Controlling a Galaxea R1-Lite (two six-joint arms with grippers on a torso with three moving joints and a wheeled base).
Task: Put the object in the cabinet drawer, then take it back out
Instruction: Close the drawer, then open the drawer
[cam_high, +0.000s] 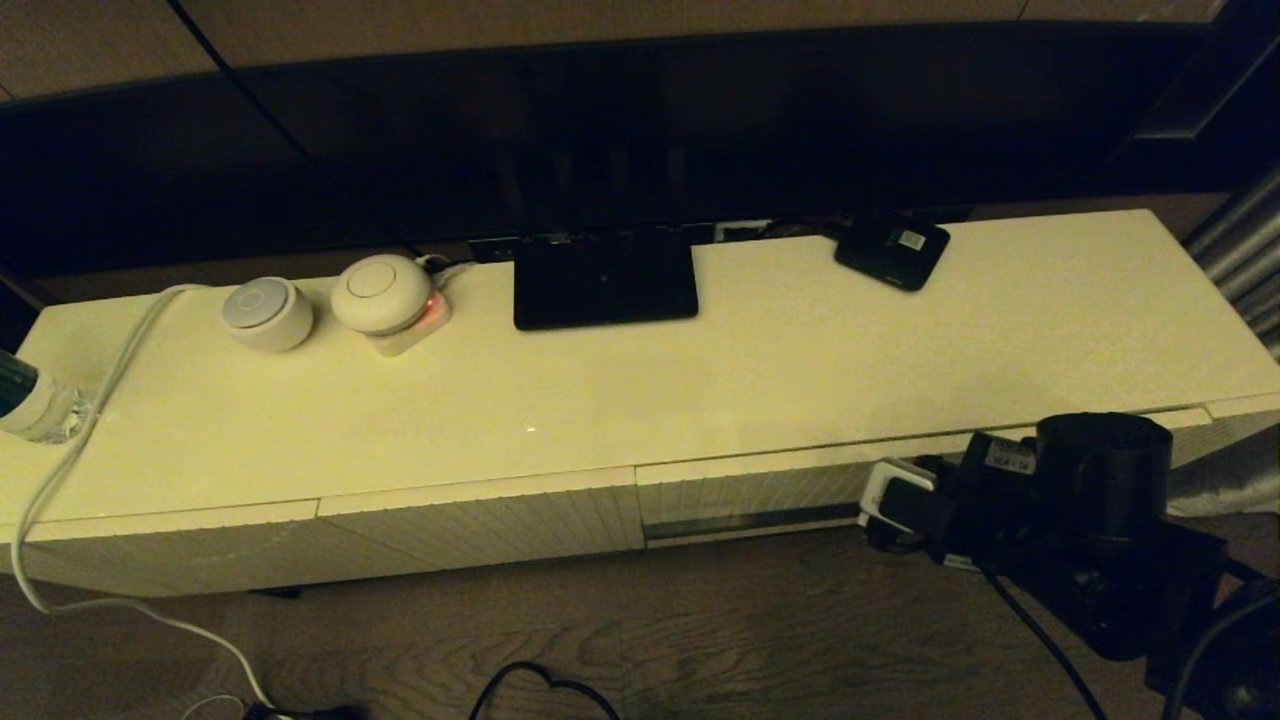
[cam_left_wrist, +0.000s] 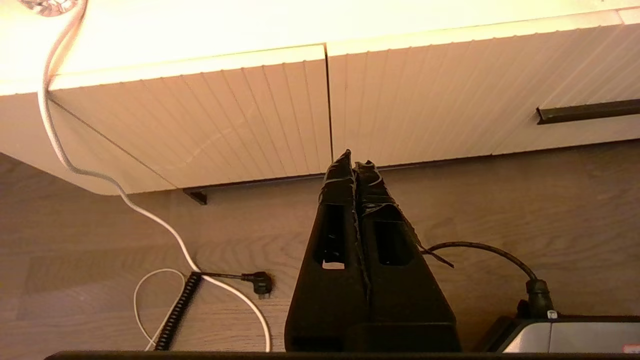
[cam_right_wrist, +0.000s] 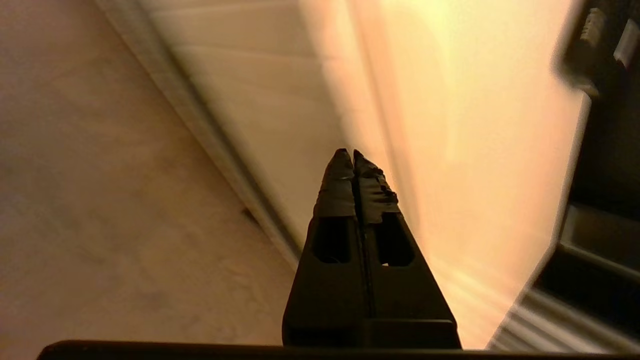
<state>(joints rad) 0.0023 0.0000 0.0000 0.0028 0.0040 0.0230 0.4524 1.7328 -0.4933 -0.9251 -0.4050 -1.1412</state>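
- A long cream cabinet top (cam_high: 800, 370) is seen in dim, warm light, with a wood-grain floor (cam_high: 700, 640) in front and a dark screen across the back.
- On the top, a black stand base (cam_high: 605, 285) is parked around 12 o'clock in the head view, and a small flat black box with a white label (cam_high: 892, 250) at about 1 o'clock.
- Two round white gadgets (cam_high: 267, 312) (cam_high: 382, 292) are lined up near 10 o'clock. A bottle (cam_high: 30, 400) is cut off by the edge at 9 o'clock, with a white cable (cam_high: 70, 450) trailing past it down to the floor.
- The cabinet drawer (cam_high: 740, 495), the ribbed front with the dark handle groove (cam_high: 745, 522), is found around 5 o'clock. It looks pushed in, pretty much flush with the narrower ribbed front (cam_high: 480, 520) beside it.
- The black folding umbrella can't be made out in any view, so where it is can't be told.
- The left gripper (cam_left_wrist: 354, 159) is clenched on nothing, held low over the floor and aimed at the seam between two ribbed fronts.
- The right gripper (cam_right_wrist: 354, 154) is also clenched and empty, pointed along the cabinet's front edge. Its arm (cam_high: 1100, 490) is seen at 4 o'clock in the head view, just beside the drawer's right end.
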